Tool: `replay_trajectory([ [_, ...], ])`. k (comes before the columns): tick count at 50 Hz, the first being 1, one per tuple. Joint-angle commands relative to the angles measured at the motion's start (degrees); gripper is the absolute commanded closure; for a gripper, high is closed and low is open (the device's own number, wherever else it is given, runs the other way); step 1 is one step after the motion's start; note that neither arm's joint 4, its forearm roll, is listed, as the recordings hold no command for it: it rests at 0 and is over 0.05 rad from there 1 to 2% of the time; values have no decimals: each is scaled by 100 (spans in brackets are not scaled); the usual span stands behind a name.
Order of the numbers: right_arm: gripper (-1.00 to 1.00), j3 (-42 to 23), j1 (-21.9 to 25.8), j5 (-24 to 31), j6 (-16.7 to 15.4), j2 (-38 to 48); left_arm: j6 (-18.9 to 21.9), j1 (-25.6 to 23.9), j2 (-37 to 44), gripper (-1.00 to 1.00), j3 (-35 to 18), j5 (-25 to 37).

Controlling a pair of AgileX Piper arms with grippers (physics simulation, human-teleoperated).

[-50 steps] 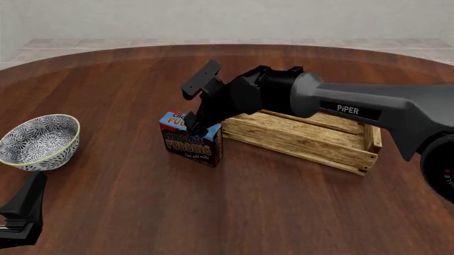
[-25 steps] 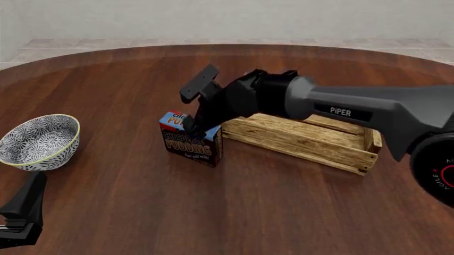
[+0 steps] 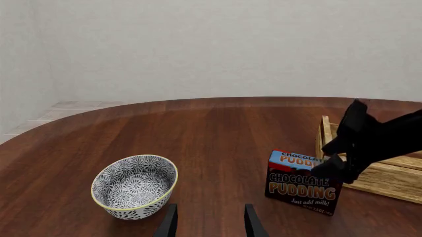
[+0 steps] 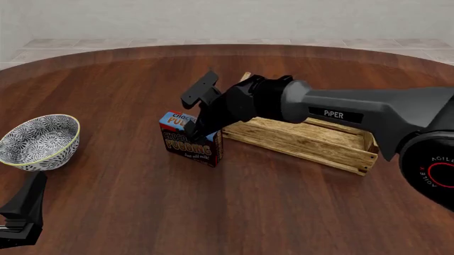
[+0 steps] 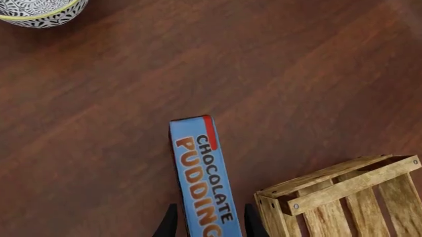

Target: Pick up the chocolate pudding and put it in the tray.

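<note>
Right now your right gripper (image 4: 193, 129) reaches in from the right and comes down over the top of the chocolate pudding (image 4: 190, 139), its dark fingers set one on each long side of the carton's blue top; in the right wrist view the two fingertips (image 5: 170, 223) sit narrowly spaced, flanking the box (image 5: 203, 177), though you cannot tell from these pictures whether they are pressing on it. The pudding is a small rectangular carton standing upright on the table (image 4: 234, 212), dark brown on its front with red-and-white lettering, blue on top. It stands near the middle of the table, just beside the left end of the tray (image 4: 305, 142), close to its corner; whether the two touch is not clear.

The tray is a light wooden crate of rough slats, rectangular, with low long sides and taller end boards, small nail heads showing at the corner in the right wrist view (image 5: 343, 192). What you can see of its slatted floor holds nothing; the arm hides part of it.

Off at the left edge sits a round bowl (image 4: 39, 141), glossy, with a fine black-and-white pattern and a yellowish rim; its inside shows only the pattern. The tabletop is smooth dark wood with a reddish grain.

Your left gripper (image 4: 20, 218) rests low at the near left, well apart from the carton, its two fingers (image 3: 169, 223) spread with a plain gap between them, holding nothing.
</note>
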Motion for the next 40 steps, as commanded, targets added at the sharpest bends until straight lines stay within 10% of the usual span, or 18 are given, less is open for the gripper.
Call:
replay_trajectory([
  [1, -100, 3, -4, 6, -8, 54, 0, 0, 0, -100, 0, 0],
  [40, -100, -105, -45, 17, -5, 254, 0, 0, 0, -100, 0, 0],
])
